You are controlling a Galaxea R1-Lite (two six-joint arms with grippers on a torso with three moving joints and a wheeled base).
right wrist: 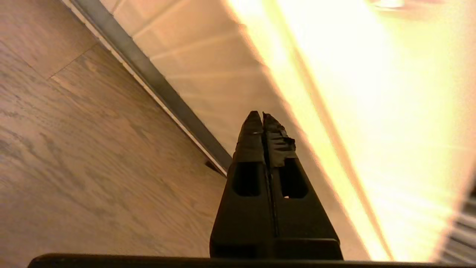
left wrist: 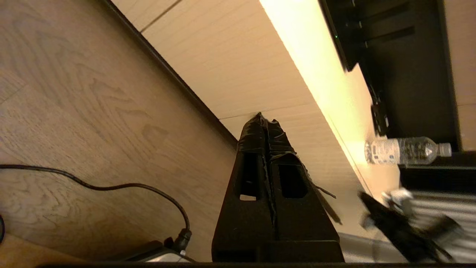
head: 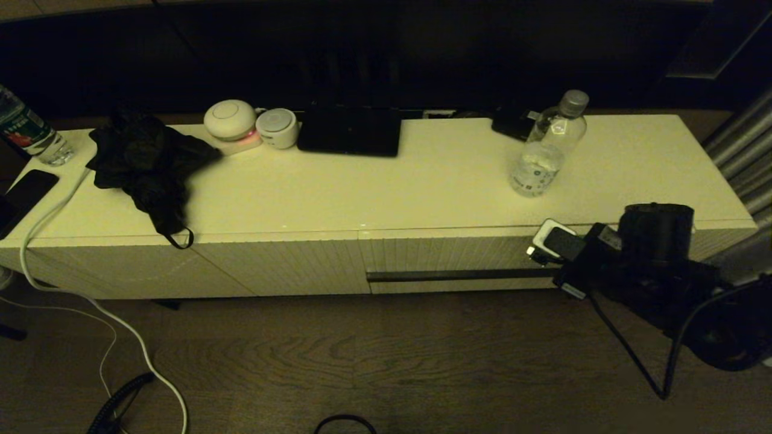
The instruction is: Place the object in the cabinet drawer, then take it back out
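The small clear water bottle (head: 546, 144) with a grey-white cap stands upright on the white cabinet top (head: 392, 187), towards the right. It also shows far off in the left wrist view as the bottle (left wrist: 405, 150). Below it the ribbed drawer front (head: 458, 256) sits flush, with its dark handle strip (head: 458, 275) along the lower edge. My right gripper (head: 537, 253) is at the right end of that front, just above the strip, shut with nothing in it. Its tips (right wrist: 259, 114) point at the ribbed front beside the strip (right wrist: 156, 85). My left gripper (left wrist: 264, 118) hangs shut and empty low over the floor.
On the cabinet top lie a black cloth (head: 151, 163), two white round devices (head: 230, 119), a black tablet (head: 350, 129) and a bottle with a red-green label (head: 27, 129) at far left. A white cable (head: 72, 289) runs down to the wooden floor (head: 386, 361).
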